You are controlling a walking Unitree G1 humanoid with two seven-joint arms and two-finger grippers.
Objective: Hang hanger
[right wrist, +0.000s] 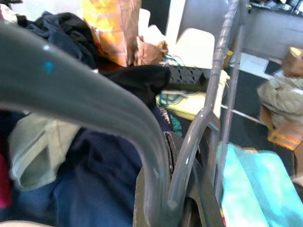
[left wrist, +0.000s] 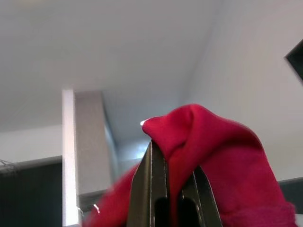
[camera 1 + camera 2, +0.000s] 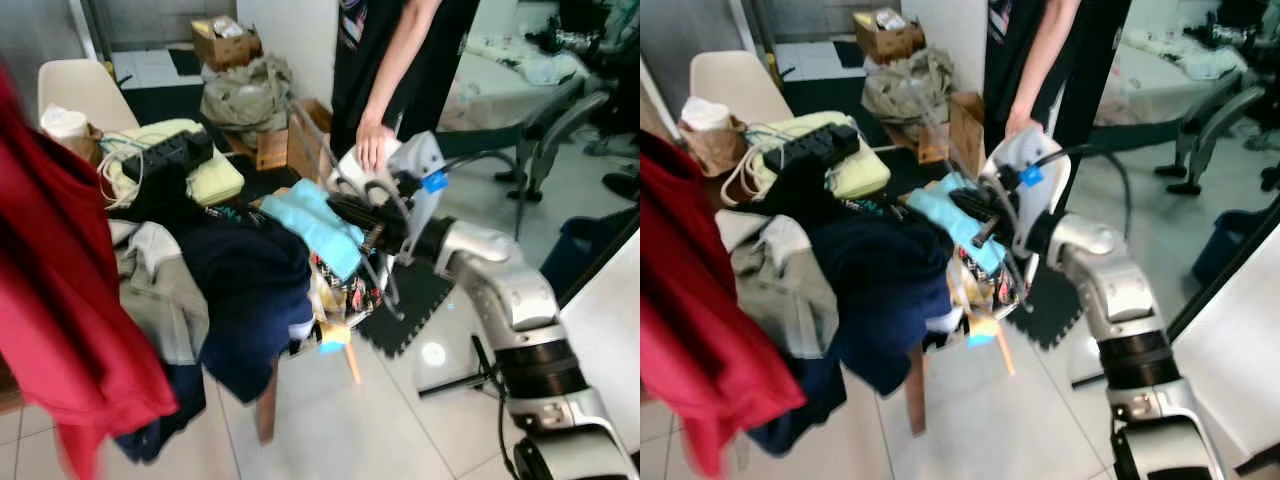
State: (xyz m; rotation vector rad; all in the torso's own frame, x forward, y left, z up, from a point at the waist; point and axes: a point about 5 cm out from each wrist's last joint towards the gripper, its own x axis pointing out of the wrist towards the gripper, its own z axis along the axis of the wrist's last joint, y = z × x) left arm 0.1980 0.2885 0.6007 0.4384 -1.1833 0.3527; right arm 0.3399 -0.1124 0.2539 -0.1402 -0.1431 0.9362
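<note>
Ahead of my head camera, my right gripper (image 3: 372, 222) is clamped on a grey hanger (image 3: 352, 190) above the clothes-heaped chair (image 3: 268, 404); a person's hand (image 3: 372, 146) rests on the chair's back just behind. Red garment (image 3: 60, 320) hangs at my left. Left wrist: my left gripper (image 2: 171, 179) pinches that red cloth. Right wrist: the hanger's long arm runs away from my fingers over the pile.
</note>
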